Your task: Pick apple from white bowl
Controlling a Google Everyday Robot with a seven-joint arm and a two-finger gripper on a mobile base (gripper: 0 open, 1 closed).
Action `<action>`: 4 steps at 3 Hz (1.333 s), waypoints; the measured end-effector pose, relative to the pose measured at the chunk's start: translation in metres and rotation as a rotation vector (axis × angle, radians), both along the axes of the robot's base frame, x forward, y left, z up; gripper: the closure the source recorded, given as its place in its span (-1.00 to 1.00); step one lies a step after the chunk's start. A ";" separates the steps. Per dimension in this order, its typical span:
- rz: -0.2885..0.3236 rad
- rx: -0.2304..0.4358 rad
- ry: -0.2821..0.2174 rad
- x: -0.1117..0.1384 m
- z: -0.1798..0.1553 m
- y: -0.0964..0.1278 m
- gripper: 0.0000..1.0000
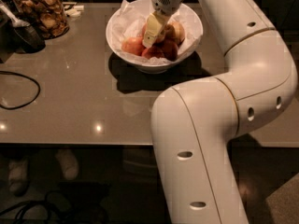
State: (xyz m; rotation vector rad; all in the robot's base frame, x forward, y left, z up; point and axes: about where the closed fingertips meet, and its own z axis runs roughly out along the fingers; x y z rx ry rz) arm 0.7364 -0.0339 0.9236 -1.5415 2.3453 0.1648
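Gripper beside apple (inside white bowl)

You see the tool down inside the white bowl, just beside the apple. The bowl stands on the desk. At far left are a glass jar and a black cable.

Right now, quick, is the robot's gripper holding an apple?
Gripper: down in the white bowl among the apples; whether it holds one cannot be told.
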 end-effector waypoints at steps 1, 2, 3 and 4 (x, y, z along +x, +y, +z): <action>0.016 0.020 0.014 -0.003 -0.005 0.000 -0.17; 0.017 0.021 0.014 -0.003 -0.005 0.000 0.31; 0.017 0.021 0.014 -0.003 -0.005 0.000 0.76; 0.017 0.021 0.014 -0.003 -0.005 0.000 1.00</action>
